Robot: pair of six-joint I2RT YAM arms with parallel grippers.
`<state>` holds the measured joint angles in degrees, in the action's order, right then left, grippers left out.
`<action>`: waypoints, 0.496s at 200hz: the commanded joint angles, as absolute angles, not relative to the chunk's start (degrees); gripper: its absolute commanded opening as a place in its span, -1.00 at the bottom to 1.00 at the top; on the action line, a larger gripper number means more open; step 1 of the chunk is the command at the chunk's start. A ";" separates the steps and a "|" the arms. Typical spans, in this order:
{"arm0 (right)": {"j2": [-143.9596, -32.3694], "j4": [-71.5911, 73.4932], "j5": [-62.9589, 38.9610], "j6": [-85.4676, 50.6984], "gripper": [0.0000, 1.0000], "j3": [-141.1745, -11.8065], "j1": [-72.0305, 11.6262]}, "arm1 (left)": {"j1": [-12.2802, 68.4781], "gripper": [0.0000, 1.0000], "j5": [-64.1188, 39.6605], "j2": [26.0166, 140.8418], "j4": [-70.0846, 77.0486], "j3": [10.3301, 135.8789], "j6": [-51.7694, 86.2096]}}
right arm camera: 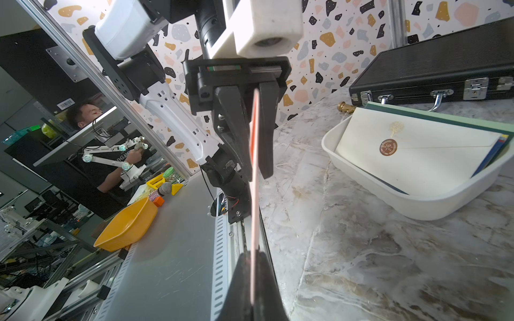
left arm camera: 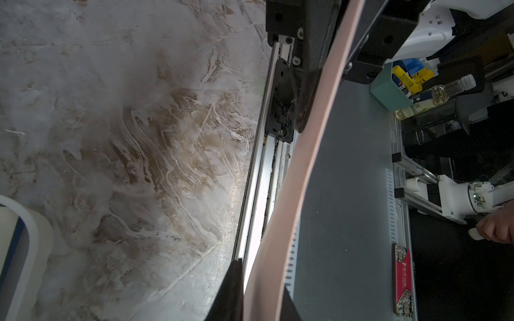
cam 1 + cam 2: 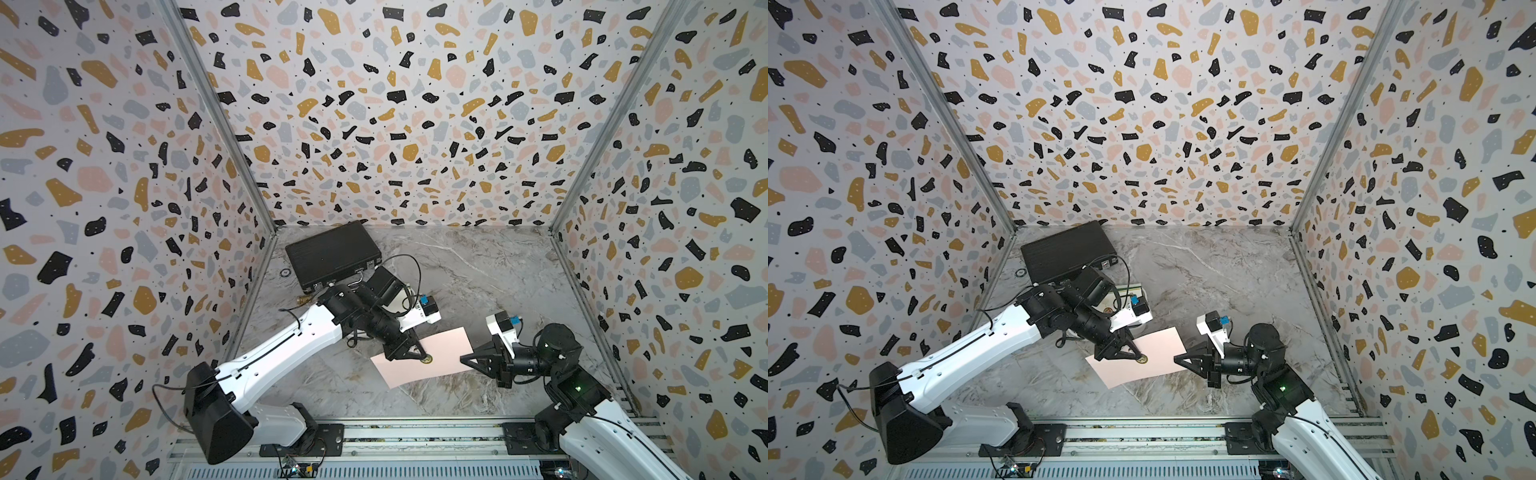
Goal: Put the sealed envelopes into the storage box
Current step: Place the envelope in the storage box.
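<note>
A pink envelope point(image 3: 440, 353) hangs above the marble table between both grippers, its round gold seal point(image 3: 426, 360) facing up. My right gripper point(image 3: 463, 359) is shut on its right edge; the right wrist view shows the envelope point(image 1: 254, 194) edge-on between the closed jaws. My left gripper point(image 3: 417, 355) reaches over the left part beside the seal, jaws closed around the envelope point(image 2: 311, 155). The storage box point(image 1: 434, 211), a white tray, stands on the table and holds a cream envelope point(image 1: 417, 155) on top of green and blue ones. My left arm hides most of it in both top views.
A closed black briefcase point(image 3: 332, 253) lies at the back left by the wall. A small brass piece point(image 3: 303, 299) sits beside it. Patterned walls enclose three sides, and the metal rail point(image 3: 415, 436) with both arm bases runs along the front edge.
</note>
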<state>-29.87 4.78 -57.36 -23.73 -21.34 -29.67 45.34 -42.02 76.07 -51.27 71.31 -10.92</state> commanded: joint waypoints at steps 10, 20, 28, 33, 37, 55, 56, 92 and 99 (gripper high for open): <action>-29.19 3.38 -55.77 -22.59 -0.85 -22.02 -30.04 | 44.58 -1.00 -41.95 75.92 -52.19 74.32 -11.68; -28.88 1.82 -53.99 -22.14 -0.54 -22.21 -30.04 | 44.56 -1.00 -40.26 76.02 -52.82 74.53 -12.33; -28.51 0.12 -52.19 -21.70 -0.35 -22.44 -30.02 | 44.50 -1.00 -38.51 75.96 -53.40 74.67 -13.12; -28.27 -1.17 -50.88 -21.29 -0.28 -22.65 -30.02 | 44.47 -1.00 -36.97 75.94 -53.63 74.56 -13.54; -28.10 -2.02 -49.84 -20.75 -0.25 -22.87 -30.01 | 44.47 -1.00 -35.49 75.83 -53.77 74.69 -13.80; -27.50 -6.78 -46.23 -19.00 -0.20 -23.29 -29.99 | 43.87 -1.00 -30.22 75.46 -55.22 74.97 -17.30; -27.46 -6.91 -46.01 -18.95 -0.20 -23.29 -29.98 | 43.78 -1.00 -30.10 75.39 -55.34 74.97 -17.70; -28.24 -8.23 -44.62 -18.23 -0.21 -23.10 -30.05 | 42.28 -1.00 -11.00 74.29 -56.27 73.60 -31.61; -28.59 -8.51 -44.17 -18.20 -0.21 -23.13 -29.99 | 41.49 -1.00 -9.00 74.70 -56.89 73.74 -33.59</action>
